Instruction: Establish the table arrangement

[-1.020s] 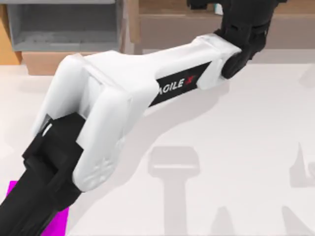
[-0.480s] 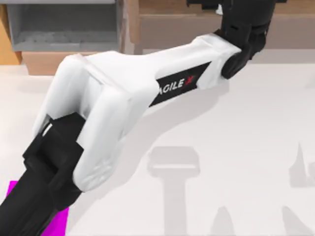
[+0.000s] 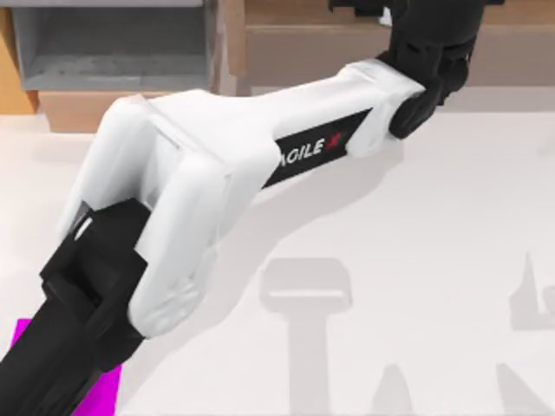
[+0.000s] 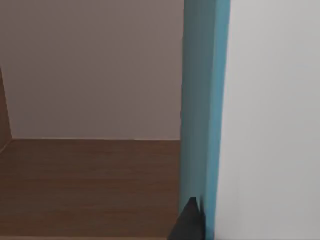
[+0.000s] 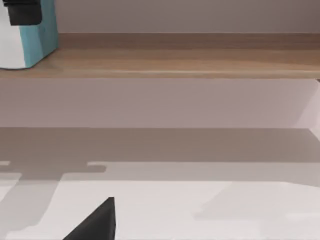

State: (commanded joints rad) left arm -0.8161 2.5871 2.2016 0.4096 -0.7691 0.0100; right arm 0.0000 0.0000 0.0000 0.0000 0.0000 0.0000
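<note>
Left arm reaching diagonally over white table toward shelf, gripper state unclear

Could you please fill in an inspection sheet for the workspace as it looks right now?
Surface: the table is plain white, with arm shadows on it.
Job's things: a teal and white object stands on the wooden shelf.
Clutter: a magenta patch at the table's near left edge.
Grippers: the left arm reaches across to the shelf; the right gripper hangs above the table.
Cables: nothing seen.
Surroundings: a drawer unit, grey inside, at the back left.
</note>
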